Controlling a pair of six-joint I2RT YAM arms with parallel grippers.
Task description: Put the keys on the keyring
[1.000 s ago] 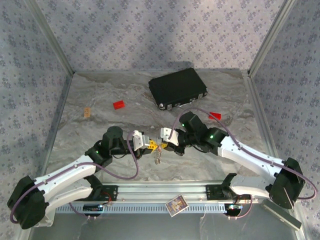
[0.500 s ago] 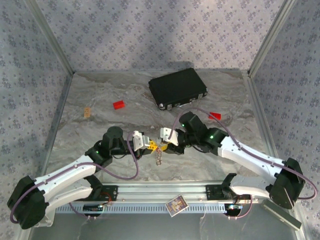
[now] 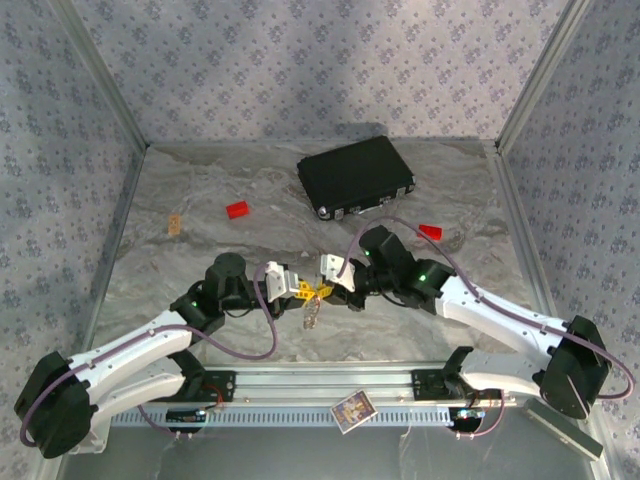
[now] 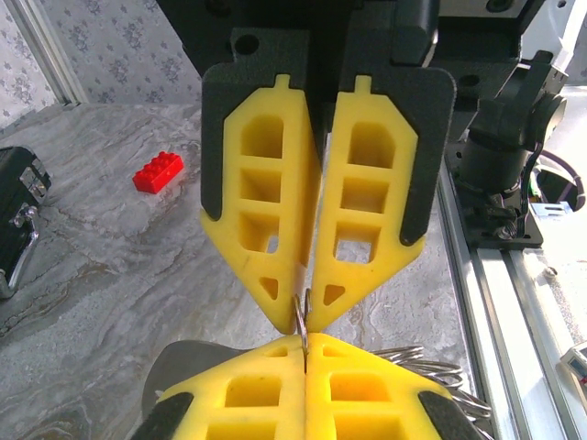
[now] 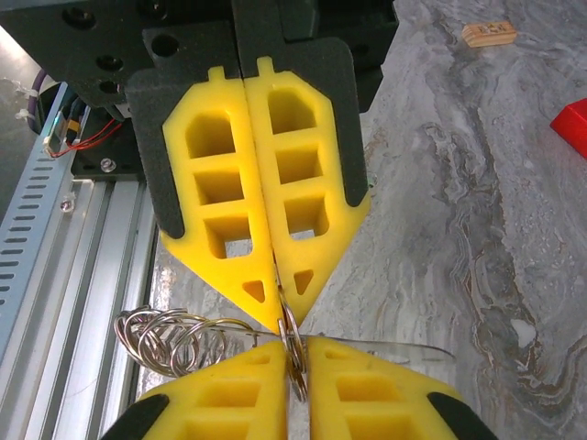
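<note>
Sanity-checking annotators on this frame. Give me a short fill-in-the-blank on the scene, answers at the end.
1. Seen from above, the small tan block lies near the ___ edge of the grey marbled table.
2. The left gripper and right gripper meet tip to tip, the left shut and the right closing on the keyring, a thin silvery metal ___.
3. Both grippers' finger pads are ___ in colour.
Missing words: left; ring; yellow.

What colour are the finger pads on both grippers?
Yellow pads, clearest in the left wrist view.

Left end effector (image 4: 304, 344) pinched, right end effector (image 5: 293, 344) closing.
</note>
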